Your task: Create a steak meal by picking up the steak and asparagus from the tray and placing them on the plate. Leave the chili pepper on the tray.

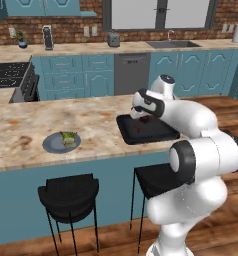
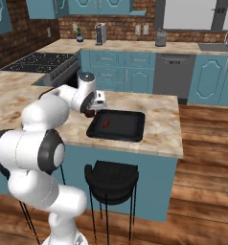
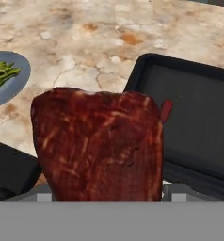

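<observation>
My gripper (image 1: 143, 117) is shut on the steak (image 3: 97, 143), a dark red-brown slab that hangs just above the left end of the black tray (image 1: 153, 131). In the hand view the fingertips show on either side of the meat. The slim red chili pepper (image 1: 138, 129) lies on the tray floor, and it peeks out beside the steak's edge (image 3: 166, 110). The asparagus (image 1: 68, 138) rests on the round grey-blue plate (image 1: 52, 145), well left of the tray on the counter. The right base view also shows the steak (image 2: 90, 113), chili (image 2: 106, 124) and tray (image 2: 128, 129).
Bare marbled counter lies between the tray and the plate. Two black stools (image 1: 68, 192) stand under the counter's near edge. A stove (image 1: 8, 75) is at the far left, and a sink (image 1: 172, 44) sits on the back counter.
</observation>
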Robot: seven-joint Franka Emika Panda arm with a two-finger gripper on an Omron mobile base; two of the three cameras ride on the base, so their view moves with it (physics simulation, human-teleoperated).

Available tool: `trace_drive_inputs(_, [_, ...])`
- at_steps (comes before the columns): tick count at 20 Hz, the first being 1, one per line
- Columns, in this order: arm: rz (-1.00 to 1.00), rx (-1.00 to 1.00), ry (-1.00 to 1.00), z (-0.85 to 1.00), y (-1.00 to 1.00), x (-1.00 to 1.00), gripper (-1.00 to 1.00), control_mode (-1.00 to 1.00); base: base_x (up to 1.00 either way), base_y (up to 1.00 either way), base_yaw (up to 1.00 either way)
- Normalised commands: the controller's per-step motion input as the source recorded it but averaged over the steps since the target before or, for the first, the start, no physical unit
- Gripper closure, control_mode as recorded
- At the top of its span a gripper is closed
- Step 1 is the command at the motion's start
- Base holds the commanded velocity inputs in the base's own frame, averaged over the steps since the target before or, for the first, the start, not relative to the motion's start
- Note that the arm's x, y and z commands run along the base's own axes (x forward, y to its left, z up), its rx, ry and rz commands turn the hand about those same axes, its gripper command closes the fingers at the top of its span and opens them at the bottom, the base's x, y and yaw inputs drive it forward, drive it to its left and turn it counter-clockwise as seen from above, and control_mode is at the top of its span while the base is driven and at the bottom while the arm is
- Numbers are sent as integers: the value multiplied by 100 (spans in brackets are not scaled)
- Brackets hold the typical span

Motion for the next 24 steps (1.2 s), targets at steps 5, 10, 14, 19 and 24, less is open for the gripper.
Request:
trace_drive_inputs(5, [7,3,6,17,100,-37,100,-100,0,0,0])
trace_drive_inputs(10, [5,3,13,0,100,-25,100,-100,0,0,0])
trace_drive_inputs(14, [6,2,15,0,100,-17,100,-100,0,0,0])
trace_drive_inputs(19, [7,1,15,0,100,-13,100,-100,0,0,0])
trace_drive_inputs(24, [8,0,7,-28,100,-1,100,-100,0,0,0])
